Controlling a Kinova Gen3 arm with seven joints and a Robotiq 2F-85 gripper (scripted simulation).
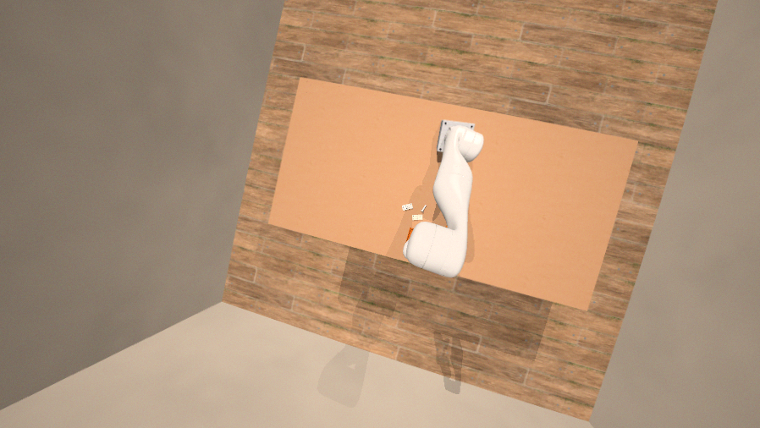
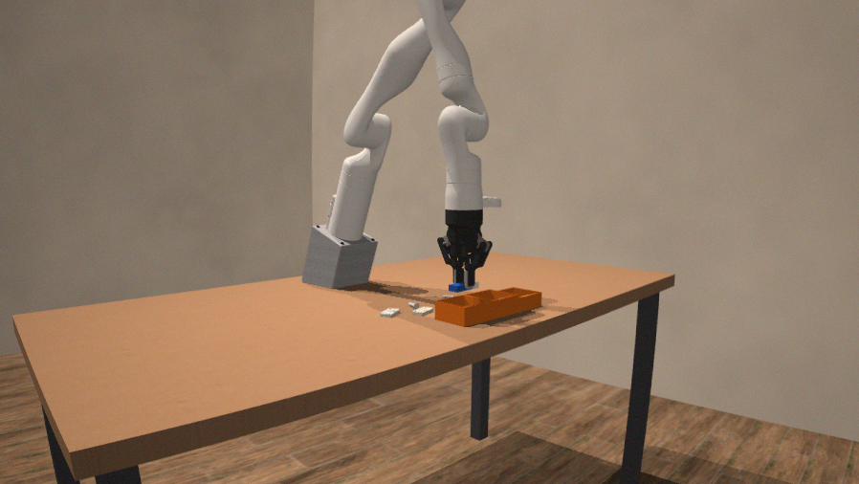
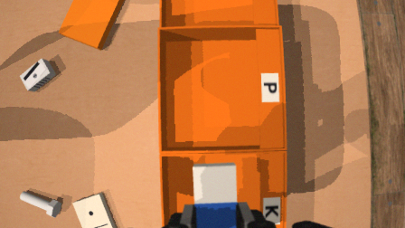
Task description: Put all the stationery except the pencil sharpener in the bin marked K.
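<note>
My gripper [image 2: 464,277] is shut on a blue and white eraser [image 3: 214,189] and holds it a little above the row of orange bins [image 2: 488,304]. In the wrist view the eraser hangs over the bin marked K [image 3: 223,190]; the fingers show at the bottom edge. The bin marked P [image 3: 221,88] is the middle one and looks empty. A third bin [image 3: 219,11] lies beyond it. A flat orange pad [image 3: 92,20] lies on the table left of the bins. In the overhead view the arm hides the gripper and most of the bins.
A small white block with a black line [image 3: 38,74], a white bolt [image 3: 41,204] and a white domino [image 3: 95,213] lie on the table left of the bins. They also show in the side view [image 2: 408,309]. The table's edge runs close on the bins' other side.
</note>
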